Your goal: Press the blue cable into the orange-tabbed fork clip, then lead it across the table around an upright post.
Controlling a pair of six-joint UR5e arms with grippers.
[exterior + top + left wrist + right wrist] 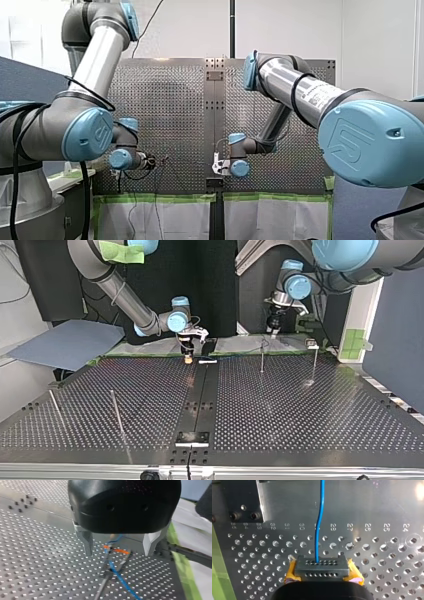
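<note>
While right hand (322, 577) pinches one connector (322, 568), left hand (118, 550) gapes empty; four posts (261, 358).

Numbers 32, 31, 30, 28–24 on perforated table (374, 510).

Perforated metal bench (310, 415), dark strip (202, 390) down the middle.
Thin posts (262, 356) stand on it; a blue cable (121, 577) runs over it from an orange-tabbed clip (117, 551).

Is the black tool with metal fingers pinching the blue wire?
No, my left tool stands open, its fingers well apart on either side of the blue cable and orange-tabbed clip.
</note>
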